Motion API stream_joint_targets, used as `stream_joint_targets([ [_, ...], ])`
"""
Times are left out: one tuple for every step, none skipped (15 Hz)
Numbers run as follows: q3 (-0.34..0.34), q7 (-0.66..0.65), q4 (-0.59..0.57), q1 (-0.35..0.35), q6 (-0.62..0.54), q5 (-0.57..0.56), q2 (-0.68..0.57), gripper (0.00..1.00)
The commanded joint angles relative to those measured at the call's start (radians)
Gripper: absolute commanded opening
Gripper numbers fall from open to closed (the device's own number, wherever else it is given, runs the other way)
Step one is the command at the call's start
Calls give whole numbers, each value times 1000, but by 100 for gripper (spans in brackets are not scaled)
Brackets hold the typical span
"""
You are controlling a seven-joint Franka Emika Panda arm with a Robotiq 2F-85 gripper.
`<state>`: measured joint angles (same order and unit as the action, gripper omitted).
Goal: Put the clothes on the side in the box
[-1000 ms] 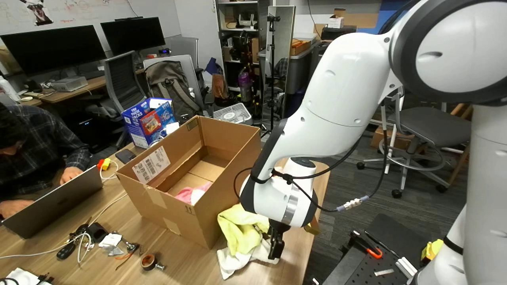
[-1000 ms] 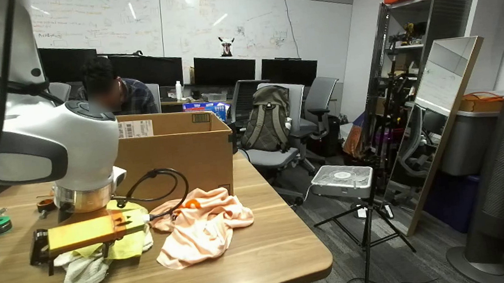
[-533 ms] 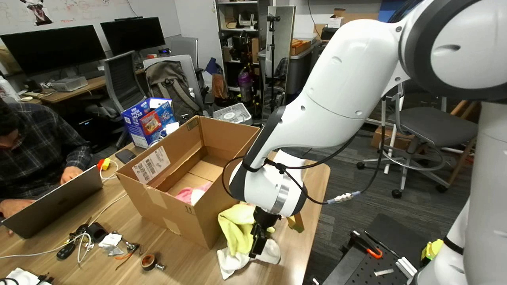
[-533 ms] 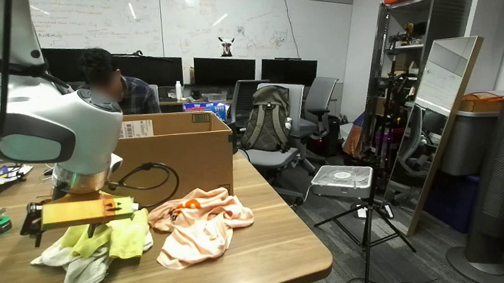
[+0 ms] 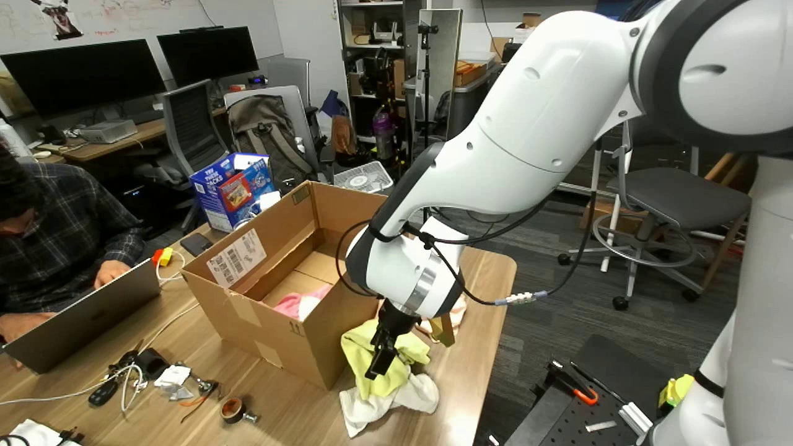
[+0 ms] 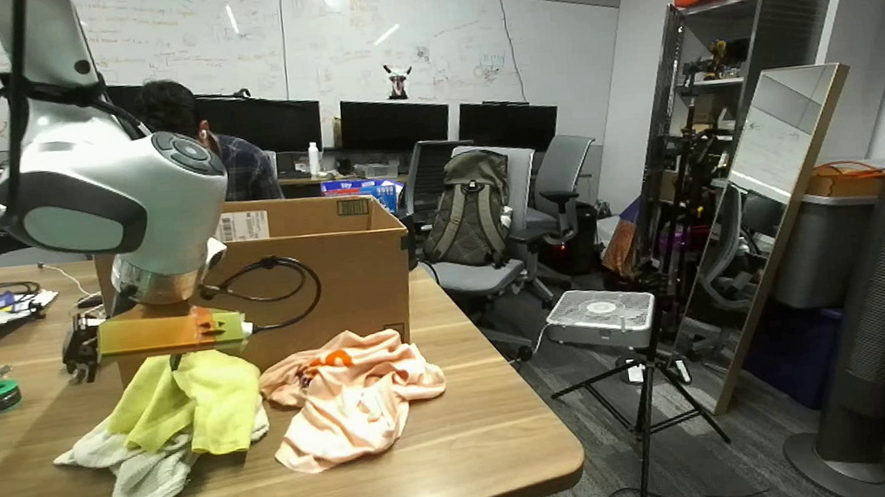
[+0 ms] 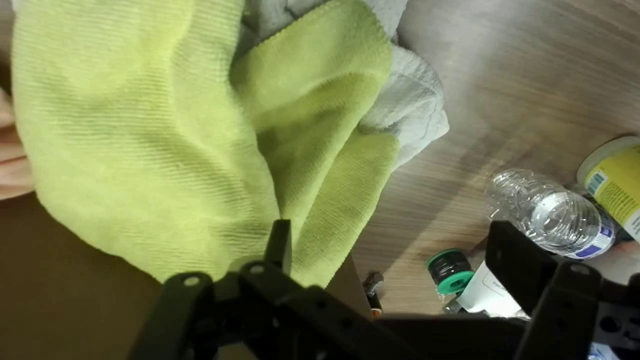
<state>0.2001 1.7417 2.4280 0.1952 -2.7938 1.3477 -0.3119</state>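
"Where's the pink garment (image 5: 290,304)?"

"In the cardboard box (image 5: 266,328), at the near end in an exterior view. Not both show it: the box's long wall (image 6: 364,280) blocks the sight."

"And the rest?"

"On the desk (image 6: 476,432). The yellow-green cloth (image 6: 222,408) lies bunched beside the box in both exterior views. The peach garment (image 6: 361,419) spreads to its right in an exterior view; otherwise the arm (image 5: 520,142) covers most of it, and the wrist view catches only a fold at the left."

"How's the gripper (image 7: 392,240)?"

"Its fingers (image 7: 280,245) stand wide apart, one overlapping the yellow-green cloth in the wrist view. Touching it? I can't tell."

"What does that view alone show?"

"A yellow-labelled container (image 7: 615,185) at the right, beside a clear plastic bottle (image 7: 550,215)."
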Motion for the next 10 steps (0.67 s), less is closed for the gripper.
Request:
stream_joint_targets([
  [5, 68, -17, -13, -1, 47, 1, 100],
  [4, 80, -17, -12, -6, 51, -2, 100],
  [1, 79, -11, -9, -15, 43, -3, 100],
  [-2, 82, -9, -8, -22, 39, -7, 100],
  [-5, 85, -9, -7, -26, 36, -13, 100],
  [-7, 92, -11, -7, -30, 34, -20, 100],
  [-7, 101, -10, -7, -33, 36, -23, 100],
  [-6, 111, -13, -7, -37, 41, -30, 100],
  [-4, 123, -20, -8, -38, 48, -38, 100],
  [-2, 131, -25, -8, -37, 53, -45, 100],
])
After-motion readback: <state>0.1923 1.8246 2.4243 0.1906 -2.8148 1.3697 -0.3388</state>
